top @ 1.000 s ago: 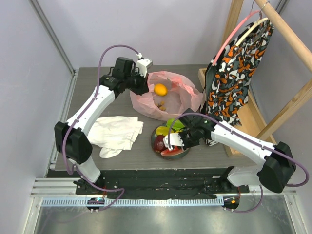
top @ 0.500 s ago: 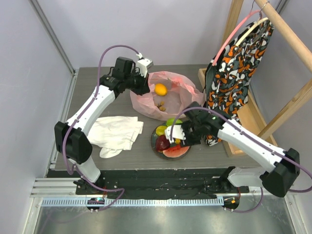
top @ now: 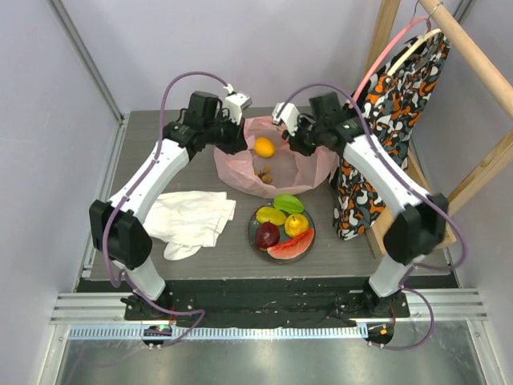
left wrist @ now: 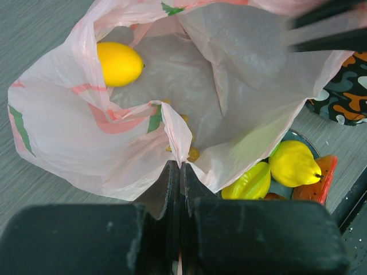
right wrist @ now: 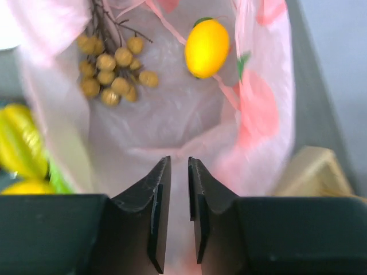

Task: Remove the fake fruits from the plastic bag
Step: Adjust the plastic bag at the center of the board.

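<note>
**Nearly done: two fruits left in the bag**

The plastic bag (top: 311,164) lies at the back of the table (top: 224,261). The left gripper (left wrist: 180,166) holds its mouth up, jaws pinched tight on a fold of the rim. Inside lie a yellow lemon (right wrist: 207,47) and a bunch of longans (right wrist: 112,71), apart from each other. The other fake fruits (top: 267,234) sit on the plate (top: 253,235), nearer the arm bases. The right gripper (right wrist: 179,163) hangs over the bag's mouth, empty, its jaws only a narrow slit apart.

The lemon looks like the next pick. The jaws should spread wider than the fruit before going down, then close across its short middle, because the glossy skin could squirt out of an end-on grip. The fingers must not snag the pink film, so the left gripper should hold the rim lifted and taut.
</note>
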